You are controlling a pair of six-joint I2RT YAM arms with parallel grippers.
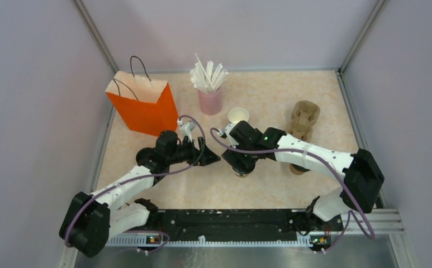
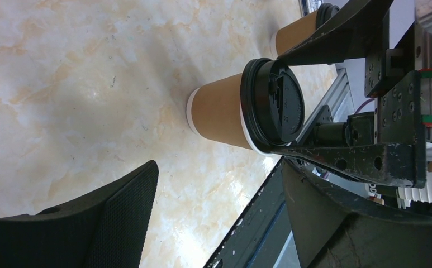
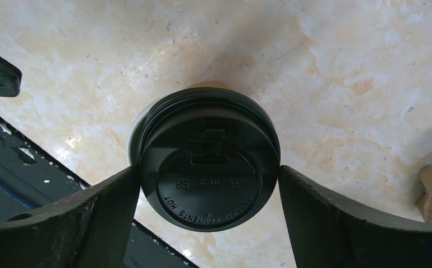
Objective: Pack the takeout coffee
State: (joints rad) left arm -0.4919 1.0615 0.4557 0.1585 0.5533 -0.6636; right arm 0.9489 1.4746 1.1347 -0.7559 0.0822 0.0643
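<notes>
A brown coffee cup [image 2: 219, 111] with a black lid [image 3: 209, 167] stands upright on the table centre. My right gripper [image 1: 240, 163] comes down over it, one finger touching each side of the lid [image 2: 275, 106]. A second lidded brown cup [image 2: 294, 32] stands to the right of it, mostly hidden under the right arm [image 1: 298, 167]. An open cup with a white inside and no lid [image 1: 238, 115] stands farther back. My left gripper [image 1: 210, 158] is open and empty, just left of the held cup, fingers [image 2: 118, 223] wide apart.
The orange paper bag [image 1: 143, 106] stands open at the back left. A pink cup of white straws [image 1: 210, 95] is behind the open cup. The tan pulp carrier [image 1: 304, 119] lies at the back right. A black rail [image 1: 230, 218] runs along the near edge.
</notes>
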